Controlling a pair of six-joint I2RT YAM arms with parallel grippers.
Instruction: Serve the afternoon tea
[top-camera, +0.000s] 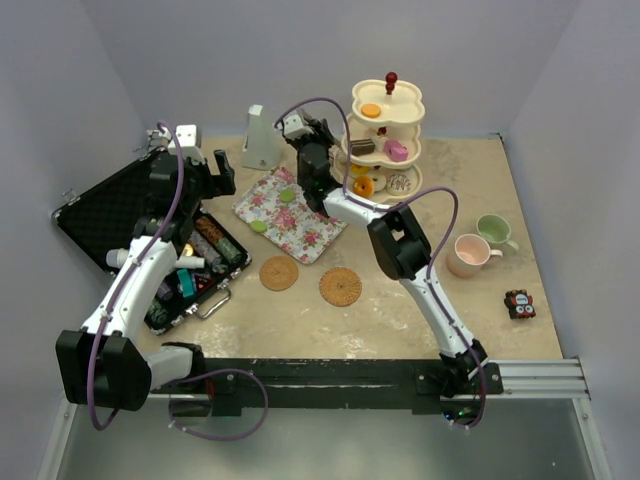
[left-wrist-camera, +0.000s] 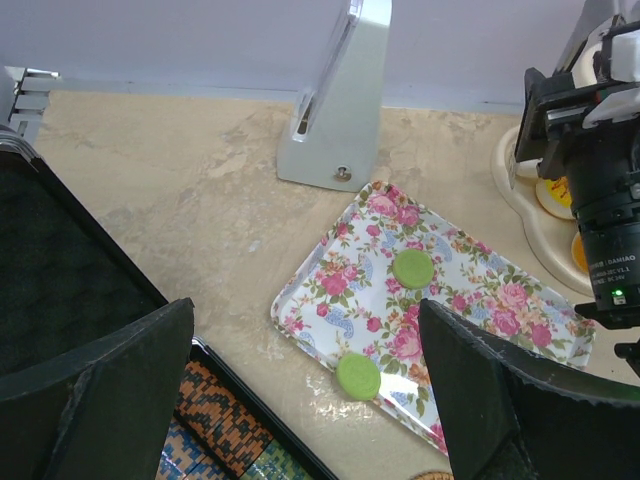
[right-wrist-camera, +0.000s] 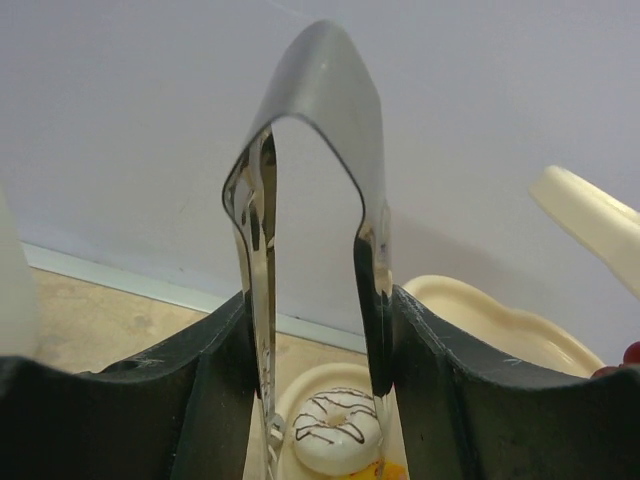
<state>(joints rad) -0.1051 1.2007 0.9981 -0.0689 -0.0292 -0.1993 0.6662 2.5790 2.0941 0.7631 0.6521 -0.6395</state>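
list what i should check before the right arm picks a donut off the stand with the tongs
1. Tongs clamped in the right gripper: ok.
2. White donut lies right below the tongs, on the stand: ok.
3. Tong tips either side of the donut: cannot tell, tips out of view.
4. Left gripper open and empty: ok.
5. Tray has bare space beside the two green discs: ok.
6. Pink mug and green mug on the coasters: not ok, both stand apart from them.
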